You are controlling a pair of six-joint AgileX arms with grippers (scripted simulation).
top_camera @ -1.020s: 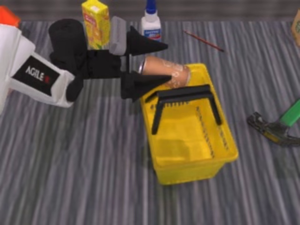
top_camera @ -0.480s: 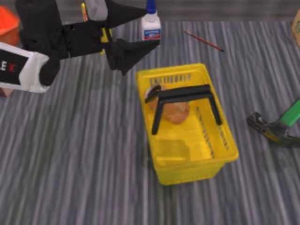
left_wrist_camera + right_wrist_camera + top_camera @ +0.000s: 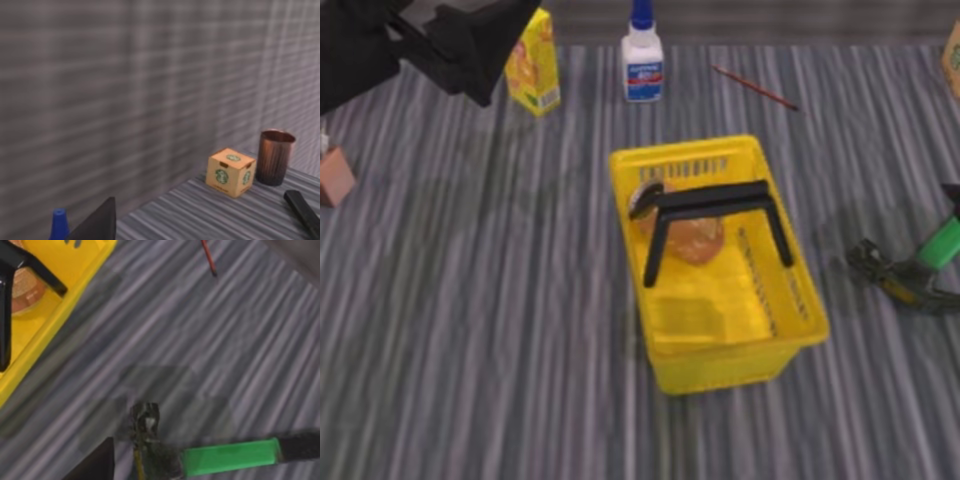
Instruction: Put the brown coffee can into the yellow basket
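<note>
While lying on its side in the basket (image 3: 800, 325), can (image 3: 692, 237): light, rigid, slick; best gripped across its middle. Left gripper (image 3: 470, 45) upper left, jaws apart.

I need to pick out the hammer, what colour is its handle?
Bright green on the hammer handle, with a black end; clearest in the right wrist view.

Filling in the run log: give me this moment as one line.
brown coffee can: inside yellow basket, under handles | left gripper: open, empty, top-left corner | right arm: moving in near hammer | task: appears done
</note>
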